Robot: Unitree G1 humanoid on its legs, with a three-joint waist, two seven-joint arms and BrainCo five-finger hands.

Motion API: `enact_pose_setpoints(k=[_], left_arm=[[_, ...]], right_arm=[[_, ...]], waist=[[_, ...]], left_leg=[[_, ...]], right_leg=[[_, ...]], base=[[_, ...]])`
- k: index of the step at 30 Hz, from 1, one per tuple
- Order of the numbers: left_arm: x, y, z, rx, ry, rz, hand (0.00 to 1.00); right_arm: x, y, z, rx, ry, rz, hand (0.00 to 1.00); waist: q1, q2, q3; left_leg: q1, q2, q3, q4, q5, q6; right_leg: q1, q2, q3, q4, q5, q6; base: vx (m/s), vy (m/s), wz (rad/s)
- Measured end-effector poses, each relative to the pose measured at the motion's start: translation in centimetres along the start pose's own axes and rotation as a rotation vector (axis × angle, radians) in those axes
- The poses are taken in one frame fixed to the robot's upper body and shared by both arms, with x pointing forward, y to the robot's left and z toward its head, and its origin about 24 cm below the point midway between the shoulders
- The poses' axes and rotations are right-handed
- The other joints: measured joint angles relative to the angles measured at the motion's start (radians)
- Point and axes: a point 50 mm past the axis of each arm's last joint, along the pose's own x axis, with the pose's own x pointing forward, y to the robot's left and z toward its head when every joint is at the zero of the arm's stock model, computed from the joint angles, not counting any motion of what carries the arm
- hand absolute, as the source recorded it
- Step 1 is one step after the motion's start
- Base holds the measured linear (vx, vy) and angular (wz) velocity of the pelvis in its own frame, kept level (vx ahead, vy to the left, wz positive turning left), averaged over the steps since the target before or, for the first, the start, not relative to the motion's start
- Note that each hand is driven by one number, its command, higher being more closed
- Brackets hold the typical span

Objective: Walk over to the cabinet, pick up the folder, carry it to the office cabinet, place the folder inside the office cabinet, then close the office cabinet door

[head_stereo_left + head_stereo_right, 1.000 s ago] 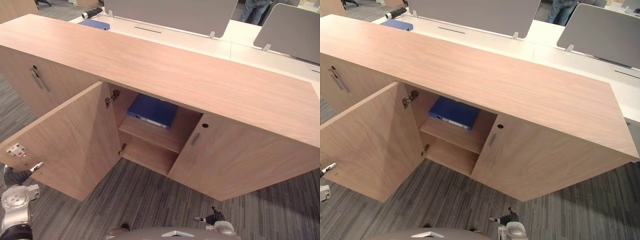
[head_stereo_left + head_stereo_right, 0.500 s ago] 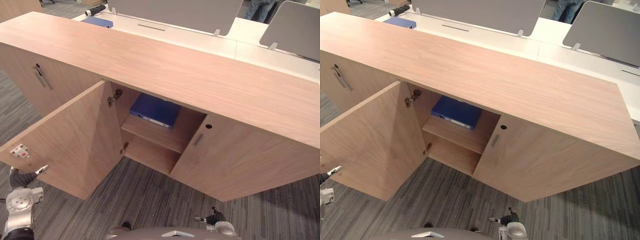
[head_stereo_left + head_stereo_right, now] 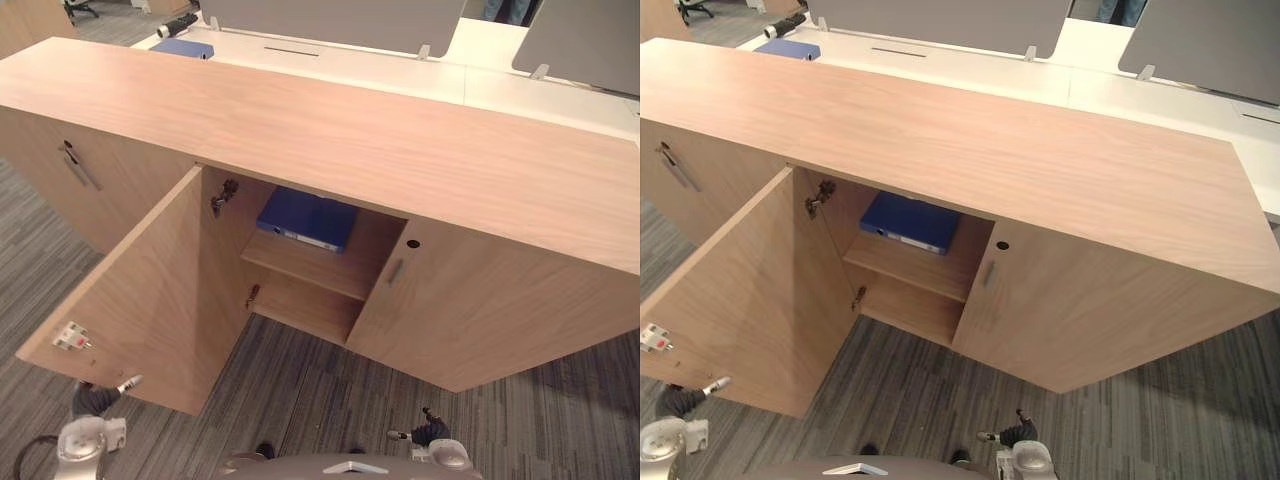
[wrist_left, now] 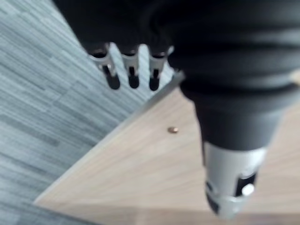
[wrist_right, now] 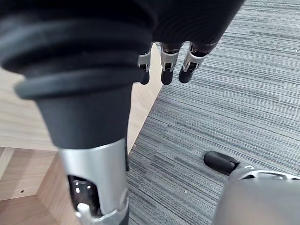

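1. Already the folder (image 3: 305,218) lies flat on the cabinet shelf (image 3: 300,268).
2. Slack-fingered and empty, the left hand (image 3: 92,399) hangs beside the open door (image 3: 150,290); the right hand (image 3: 430,434) likewise, but away from that door.
3. Door: stiff, probably light-swinging; push its free edge.

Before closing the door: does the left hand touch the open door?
Cannot tell. Left eye view: the left hand sits by the open door, at its lower edge; contact or gap is unclear.
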Motion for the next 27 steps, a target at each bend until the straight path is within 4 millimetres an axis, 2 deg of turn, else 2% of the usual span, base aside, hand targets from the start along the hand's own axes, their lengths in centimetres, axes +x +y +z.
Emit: enact_pose_setpoints(k=[5,7,8,11,13,16,19,22,27], left_arm=[[-2.2,-4.3,-3.0,0.035,0.093,-0.178,0.0],[-2.7,-5.9,-3.3,0.05,0.097,-0.247,0.0],[-3.1,-7.8,-3.0,0.075,0.081,-0.339,0.0],[-4.0,-10.7,-2.7,0.09,0.062,-0.449,0.0],[-4.5,-13.7,-1.0,0.127,-0.009,-0.57,0.0],[-5.2,-17.0,1.7,0.149,-0.121,-0.698,0.0],[-5.8,-19.4,4.0,0.169,-0.21,-0.782,0.0],[-6.2,-20.5,5.1,0.193,-0.256,-0.819,0.0],[-6.2,-20.9,5.9,0.224,-0.289,-0.836,0.0]], right_arm=[[-0.1,0.3,-0.1,-0.001,0.001,0.008,0.0],[-0.2,0.6,-0.1,0.004,-0.002,0.013,0.0],[-0.2,0.6,0.1,0.003,-0.01,0.014,0.0],[-0.2,0.9,0.6,0.008,-0.032,0.019,0.0],[-0.2,0.9,0.7,0.006,-0.032,0.02,0.0],[-0.3,1.4,0.7,-0.034,-0.039,0.038,0.0],[-0.2,1.4,0.8,-0.057,-0.043,0.038,0.0],[-0.3,1.3,0.3,-0.064,-0.016,0.036,0.0],[-0.3,1.2,-0.4,-0.072,0.014,0.037,0.0]], waist=[[-0.007,0.0,0.0],[-0.015,0.0,0.0],[-0.032,0.001,-0.003],[-0.063,0.003,-0.018],[-0.08,0.001,-0.023],[-0.106,-0.004,-0.034],[-0.132,-0.001,-0.039],[-0.149,0.004,-0.041],[-0.161,0.006,-0.043]], left_leg=[[0.003,0.004,0.059,0.0,0.0,-0.001],[0.003,0.004,0.074,0.0,0.0,-0.001],[0.013,0.005,0.092,0.0,0.0,-0.001],[0.013,0.004,0.119,0.0,-0.001,0.0],[0.013,0.002,0.141,0.0,-0.001,0.001],[0.023,-0.002,0.165,0.0,-0.006,0.006],[0.029,-0.009,0.18,0.0,-0.014,0.008],[0.029,-0.015,0.194,0.0,-0.017,0.014],[0.03,-0.018,0.195,0.0,-0.023,0.014]], right_leg=[[-0.032,0.007,0.065,0.006,0.014,-0.006],[-0.04,0.008,0.083,0.005,0.021,-0.001],[-0.041,0.011,0.109,0.005,0.023,0.001],[-0.058,0.014,0.151,0.005,0.029,0.015],[-0.071,0.014,0.184,0.0,0.036,0.024],[-0.071,0.014,0.211,-0.006,0.041,0.031],[-0.071,0.013,0.232,-0.014,0.049,0.038],[-0.069,0.01,0.241,-0.03,0.066,0.042],[-0.067,0.01,0.237,-0.049,0.081,0.041]], base=[[-0.08,-0.007,-0.32],[-0.09,-0.006,-0.34],[-0.08,-0.005,-0.34],[-0.07,0.001,-0.4],[-0.07,0.01,-0.32],[-0.03,0.019,-0.23],[0.01,0.019,-0.23],[0.04,0.016,-0.16],[0.05,-0.002,0.0]])
